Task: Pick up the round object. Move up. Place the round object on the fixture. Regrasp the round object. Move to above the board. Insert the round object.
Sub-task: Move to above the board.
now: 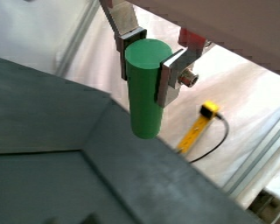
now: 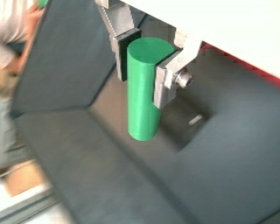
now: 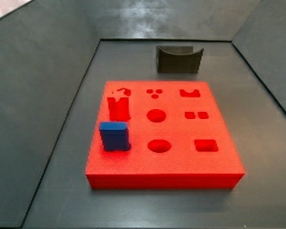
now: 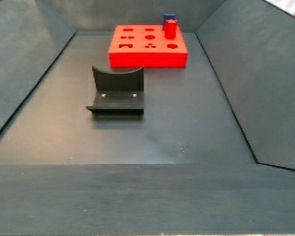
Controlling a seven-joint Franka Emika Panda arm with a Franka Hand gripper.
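In both wrist views my gripper [image 1: 152, 59] [image 2: 150, 58] is shut on the round object [image 1: 146, 92] [image 2: 146, 92], a plain green peg that hangs upright from between the silver fingers. The grip sits near the peg's top end. The fixture [image 3: 178, 59] [image 4: 117, 89] stands bare on the dark floor, and part of it shows beside the peg's lower end [image 2: 187, 125]. The board [image 3: 160, 134] [image 4: 147, 45] is a flat red slab with cut-out holes. Neither side view shows the gripper or the peg.
A blue block [image 3: 113, 136] and a red peg [image 3: 118, 108] stand in the board; they show as a small stack [image 4: 170, 25] at the far corner. Dark sloping walls [image 3: 50, 80] enclose the floor. A black cable [image 1: 201, 122] lies outside the wall.
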